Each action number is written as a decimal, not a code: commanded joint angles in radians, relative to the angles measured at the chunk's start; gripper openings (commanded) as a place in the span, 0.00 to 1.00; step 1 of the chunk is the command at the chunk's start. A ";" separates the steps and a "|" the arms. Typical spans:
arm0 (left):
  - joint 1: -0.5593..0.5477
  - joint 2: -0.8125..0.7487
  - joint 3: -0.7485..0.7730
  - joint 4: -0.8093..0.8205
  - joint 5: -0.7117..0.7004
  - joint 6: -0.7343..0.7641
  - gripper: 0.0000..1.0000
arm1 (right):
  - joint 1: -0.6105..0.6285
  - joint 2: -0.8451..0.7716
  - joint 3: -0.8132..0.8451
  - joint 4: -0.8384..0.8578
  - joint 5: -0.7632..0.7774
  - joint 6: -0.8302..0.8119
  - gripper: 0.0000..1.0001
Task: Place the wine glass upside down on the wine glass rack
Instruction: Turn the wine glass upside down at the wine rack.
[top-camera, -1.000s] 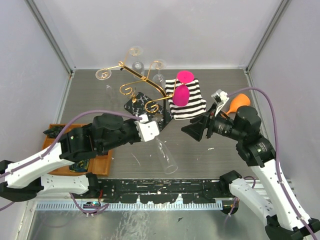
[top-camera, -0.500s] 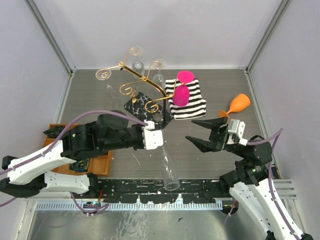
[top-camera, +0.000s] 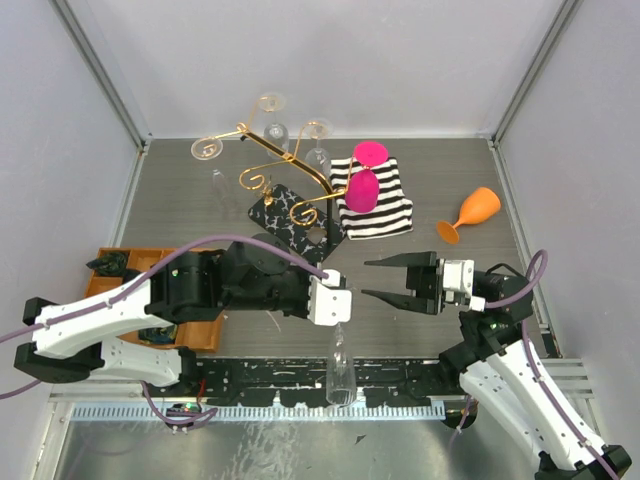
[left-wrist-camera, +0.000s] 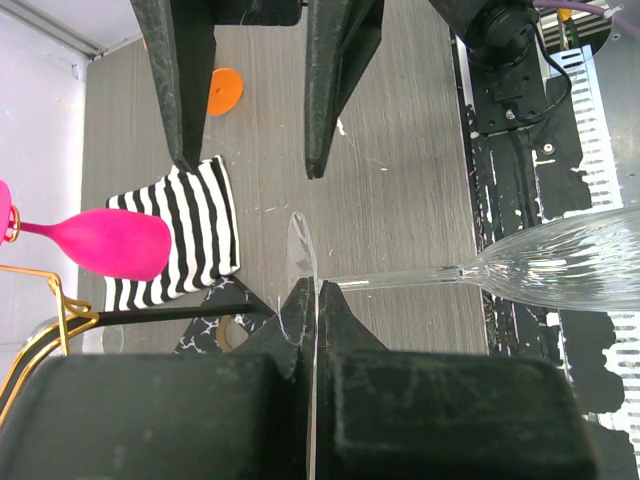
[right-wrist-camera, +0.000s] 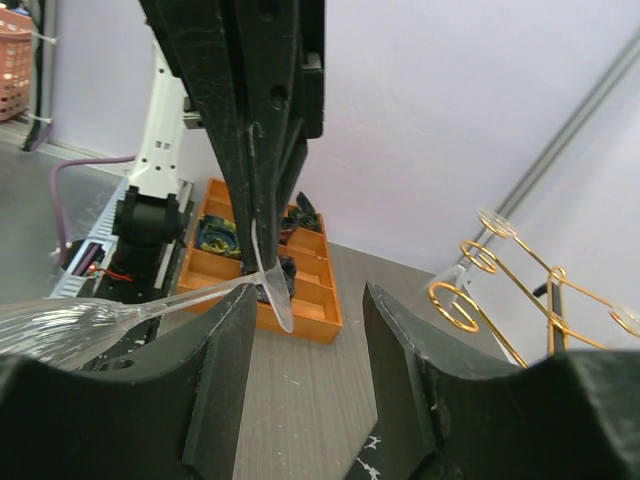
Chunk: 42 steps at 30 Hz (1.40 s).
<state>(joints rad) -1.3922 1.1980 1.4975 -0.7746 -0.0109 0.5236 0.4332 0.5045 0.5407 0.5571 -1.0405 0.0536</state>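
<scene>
My left gripper is shut on the flat foot of a clear wine glass and holds it off the table. The stem lies level and the bowl points toward the near rail. My right gripper is open and empty. It points left, with its fingertips just right of the glass foot. The wine glass rack is a gold wire stand on a black marbled base at the back left. Its scroll hooks also show in the right wrist view.
A pink glass hangs from the rack's right side, above a black-and-white striped cloth. An orange glass lies at the right. An orange compartment tray sits at the left edge. Clear glasses hang at the rack's far side.
My left gripper has carried the clear glass right and toward the near rail, and the bowl still points to the near side. My right arm has dropped back, and its open gripper now points left at the glass foot.
</scene>
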 joint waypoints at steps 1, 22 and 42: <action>-0.013 0.000 0.047 -0.008 0.014 0.012 0.00 | 0.037 0.008 0.014 0.005 -0.024 -0.028 0.53; -0.034 0.025 0.050 -0.008 0.010 0.027 0.00 | 0.228 0.106 0.066 -0.203 0.065 -0.249 0.28; -0.034 -0.150 -0.081 0.216 -0.129 -0.170 0.66 | 0.239 0.082 0.143 -0.405 0.299 -0.500 0.01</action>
<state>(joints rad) -1.4223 1.1488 1.4693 -0.7071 -0.0608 0.4648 0.6704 0.5762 0.6197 0.1749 -0.8658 -0.3664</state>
